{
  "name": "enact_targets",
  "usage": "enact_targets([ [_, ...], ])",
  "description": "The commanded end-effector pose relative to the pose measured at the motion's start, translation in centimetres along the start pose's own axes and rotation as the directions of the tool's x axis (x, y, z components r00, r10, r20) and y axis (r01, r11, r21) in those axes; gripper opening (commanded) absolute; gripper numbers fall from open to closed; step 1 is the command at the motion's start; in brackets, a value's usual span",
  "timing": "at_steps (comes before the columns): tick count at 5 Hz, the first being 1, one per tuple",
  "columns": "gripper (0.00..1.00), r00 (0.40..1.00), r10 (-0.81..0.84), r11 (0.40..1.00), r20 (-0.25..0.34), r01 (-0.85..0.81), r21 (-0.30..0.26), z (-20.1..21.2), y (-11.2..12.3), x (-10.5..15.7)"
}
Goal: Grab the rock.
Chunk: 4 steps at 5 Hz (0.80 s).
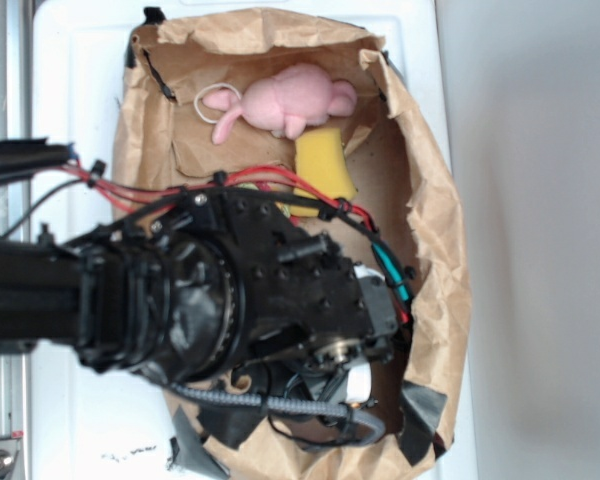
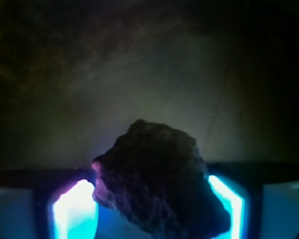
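Note:
The wrist view is dark. In it, the rock (image 2: pixel 159 179), a dark lumpy stone with a rough surface, sits between the two glowing blue-white pads (image 2: pixel 74 211) of my gripper (image 2: pixel 150 201). It touches the left pad and the right one, so the gripper is shut on the rock. In the exterior view my black arm (image 1: pixel 230 290) reaches over the lower part of a brown paper-lined box (image 1: pixel 435 250). The arm hides the rock and the fingertips there.
A pink plush toy (image 1: pixel 290 100) lies at the top of the box, with a yellow sponge wedge (image 1: pixel 323 165) just below it. Crumpled paper walls ring the box. Red cables (image 1: pixel 260 182) run along the arm. The box stands on a white surface (image 1: pixel 80 100).

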<state>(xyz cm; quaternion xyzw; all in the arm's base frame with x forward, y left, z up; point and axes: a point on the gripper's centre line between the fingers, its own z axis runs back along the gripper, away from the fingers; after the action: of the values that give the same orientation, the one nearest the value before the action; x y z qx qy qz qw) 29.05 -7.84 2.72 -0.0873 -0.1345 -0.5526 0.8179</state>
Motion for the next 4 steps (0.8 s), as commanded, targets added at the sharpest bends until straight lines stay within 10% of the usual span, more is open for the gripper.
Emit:
enact_targets([
  [1,0.00,0.999,0.020,1.000,0.049,-0.020,-0.010,1.4,-1.3,-0.5],
  [4,0.00,0.842,0.525,0.804,0.127,-0.539,0.250,12.1,0.4,-2.9],
])
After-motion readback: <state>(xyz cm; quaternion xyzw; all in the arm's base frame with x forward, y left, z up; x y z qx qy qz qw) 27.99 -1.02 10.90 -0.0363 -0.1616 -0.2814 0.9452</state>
